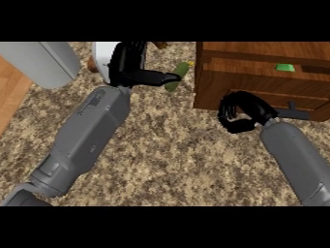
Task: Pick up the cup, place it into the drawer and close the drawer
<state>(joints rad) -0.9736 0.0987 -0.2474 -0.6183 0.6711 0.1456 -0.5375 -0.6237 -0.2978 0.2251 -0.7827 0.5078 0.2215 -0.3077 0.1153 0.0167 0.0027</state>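
We saw our left hand (128, 65) open beside a green vegetable (176, 77), our right hand (240, 114) clenched against the drawer (296, 99).

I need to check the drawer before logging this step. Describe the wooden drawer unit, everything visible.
The wooden drawer unit is a dark brown, wood-grained box at the upper right of the speckled counter. Its top shows a dark slot with a small green thing in it. The front panel carries a recessed face and a dark grey handle. The right hand, fingers curled, is against the front's lower left.
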